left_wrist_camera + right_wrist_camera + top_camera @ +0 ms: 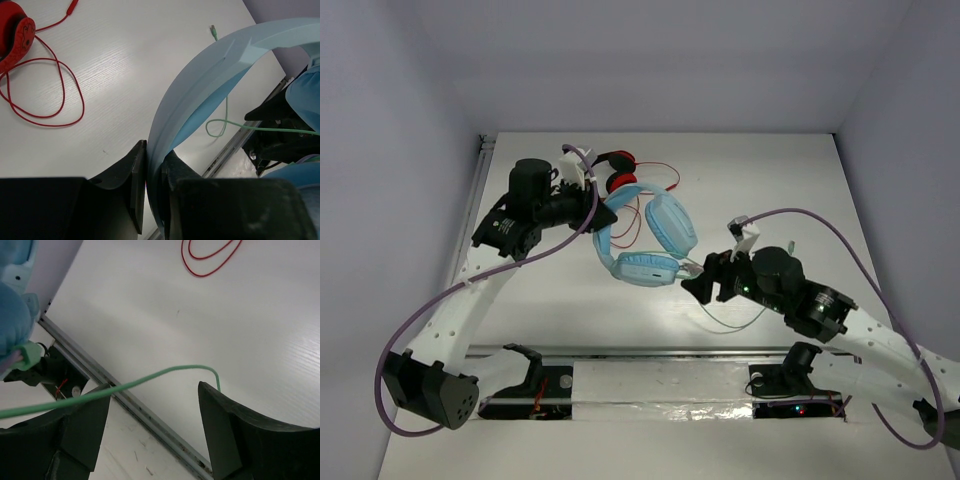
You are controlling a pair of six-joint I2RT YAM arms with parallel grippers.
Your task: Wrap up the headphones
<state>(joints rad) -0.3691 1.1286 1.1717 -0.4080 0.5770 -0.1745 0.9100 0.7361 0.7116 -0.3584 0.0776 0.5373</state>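
The light-blue headphones (650, 235) are held up over the table's middle, with one cup (670, 222) above and the other cup (645, 268) below. My left gripper (592, 190) is shut on their wide band (200, 100). The thin green cable (150, 377) leaves a cup (12, 315) at the left of the right wrist view and runs across the gap between my right fingers. My right gripper (698, 272) is open, just right of the lower cup. The cable loops on the table (735, 322) below it.
Smaller red-and-black headphones (618, 170) with a red cable (45, 85) lie at the back behind the blue ones. A metal rail (650, 352) runs along the table's near edge, with the arm bases in front of it.
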